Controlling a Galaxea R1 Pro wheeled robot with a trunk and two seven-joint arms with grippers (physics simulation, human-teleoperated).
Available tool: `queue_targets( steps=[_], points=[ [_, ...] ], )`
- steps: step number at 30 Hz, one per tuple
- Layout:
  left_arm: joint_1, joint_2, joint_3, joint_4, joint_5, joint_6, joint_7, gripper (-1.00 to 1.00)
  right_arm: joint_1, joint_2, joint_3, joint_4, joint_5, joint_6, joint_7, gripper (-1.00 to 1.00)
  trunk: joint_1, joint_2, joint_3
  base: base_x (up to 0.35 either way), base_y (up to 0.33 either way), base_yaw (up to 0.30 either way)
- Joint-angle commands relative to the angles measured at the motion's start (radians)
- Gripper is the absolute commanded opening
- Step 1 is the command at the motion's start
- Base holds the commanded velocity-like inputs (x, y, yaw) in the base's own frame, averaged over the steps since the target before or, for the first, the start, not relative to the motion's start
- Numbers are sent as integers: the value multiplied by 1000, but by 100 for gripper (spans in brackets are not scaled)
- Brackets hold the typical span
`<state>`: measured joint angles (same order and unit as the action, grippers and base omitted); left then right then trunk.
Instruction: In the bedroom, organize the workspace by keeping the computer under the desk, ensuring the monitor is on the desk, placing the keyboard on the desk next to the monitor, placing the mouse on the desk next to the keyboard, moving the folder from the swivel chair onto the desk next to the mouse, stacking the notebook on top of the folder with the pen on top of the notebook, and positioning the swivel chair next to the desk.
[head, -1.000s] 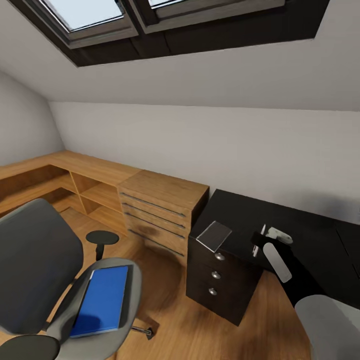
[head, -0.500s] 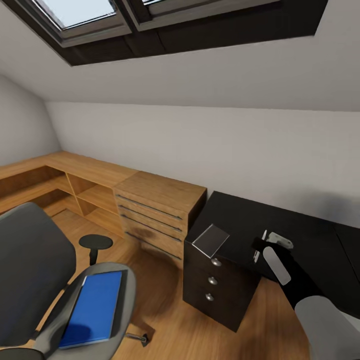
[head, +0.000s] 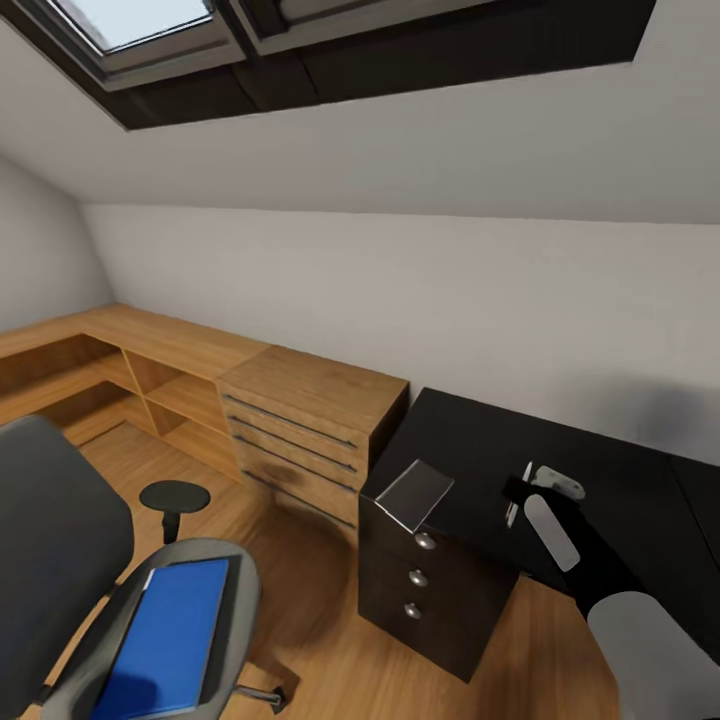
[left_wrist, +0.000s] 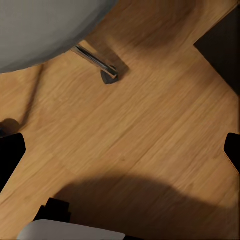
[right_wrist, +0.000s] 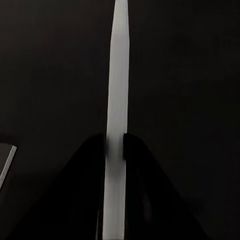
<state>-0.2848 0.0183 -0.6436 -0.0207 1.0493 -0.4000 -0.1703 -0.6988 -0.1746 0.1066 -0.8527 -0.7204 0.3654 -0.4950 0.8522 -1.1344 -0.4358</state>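
The grey swivel chair (head: 50, 560) stands at the lower left of the head view with the blue folder (head: 165, 640) flat on its seat. To the right is the desk (head: 480, 450), glossy black, with knobbed drawers (head: 420, 575). A flat grey notebook (head: 412, 493) lies on the desk corner above the drawers. My right gripper (head: 518, 492) hovers over the desk top just right of the notebook, shut on a slim white pen (right_wrist: 119, 75). My left gripper (left_wrist: 120, 150) is open over the wooden floor beside the chair's chrome leg (left_wrist: 95, 60).
A light wooden chest (head: 300, 430) with bar handles stands against the wall left of the desk. A low wooden shelf unit (head: 120, 360) runs along the left wall. The sloped ceiling holds skylights (head: 150, 30). Bare floor lies between chair and desk.
The whole head view has shifted: chair, chest and desk slide left and down in the picture, so the camera moved. The right gripper keeps the pen in the same pose.
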Motion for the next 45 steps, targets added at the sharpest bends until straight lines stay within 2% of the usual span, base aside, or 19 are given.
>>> queue_targets(
  steps=[1,11,33,39,45],
  points=[
    [-1,0,-6,1,11,-1,-6,100,-1,-1,5,-1,-8,-4,-8,-100,0,-1,-1,101,-63,0],
    [-1,1,-5,1,12,-1,-6,100,-1,0,8,33,-7,-19,60,-100,0,-1,-1,19,-12,0],
    [-1,1,-5,1,12,-2,-6,100,-1,5,12,72,-8,-19,66,-100,0,-1,-1,26,-54,0],
    [-1,3,-5,0,12,-4,-6,100,-1,7,15,123,-6,-22,67,-100,0,-1,-1,2,-4,0],
    [-1,2,-4,-1,14,-9,-5,100,-1,7,21,154,1,-95,67,-100,0,-1,-1,0,0,0]
  ],
)
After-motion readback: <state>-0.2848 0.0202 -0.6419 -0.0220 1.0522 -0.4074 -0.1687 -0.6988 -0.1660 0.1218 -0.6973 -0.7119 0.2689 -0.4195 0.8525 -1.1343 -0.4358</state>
